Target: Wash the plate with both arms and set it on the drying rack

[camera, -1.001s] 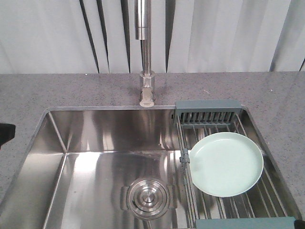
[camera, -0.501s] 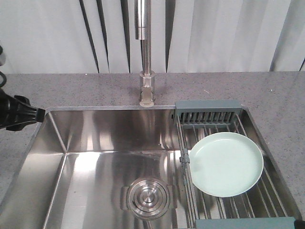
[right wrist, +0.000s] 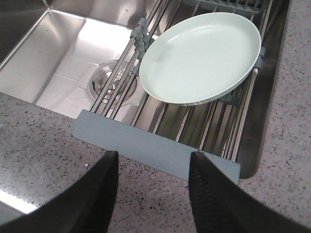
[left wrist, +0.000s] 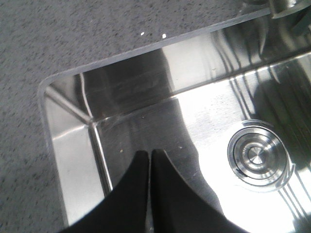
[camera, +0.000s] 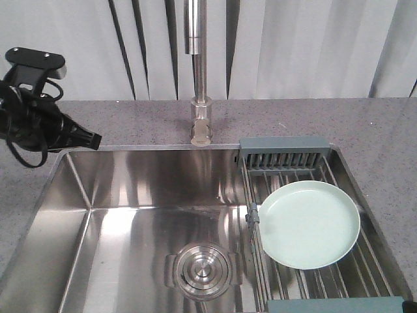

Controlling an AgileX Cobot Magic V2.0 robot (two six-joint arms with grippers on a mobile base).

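Basin: the steel sink lies open from above, only a round steel drain on its floor.
Back edge: a tall steel faucet stands mid-counter.
Right side: the steel-rod drying rack spans the basin, the pale mint-green plate resting on its rods.

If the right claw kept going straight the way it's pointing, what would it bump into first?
Probably the drying rack. The right gripper is open over the speckled counter, and the rack's grey-blue end piece lies just ahead of its fingertips. The plate sits farther along the rods. How high the gripper is remains unclear, so it might pass above.
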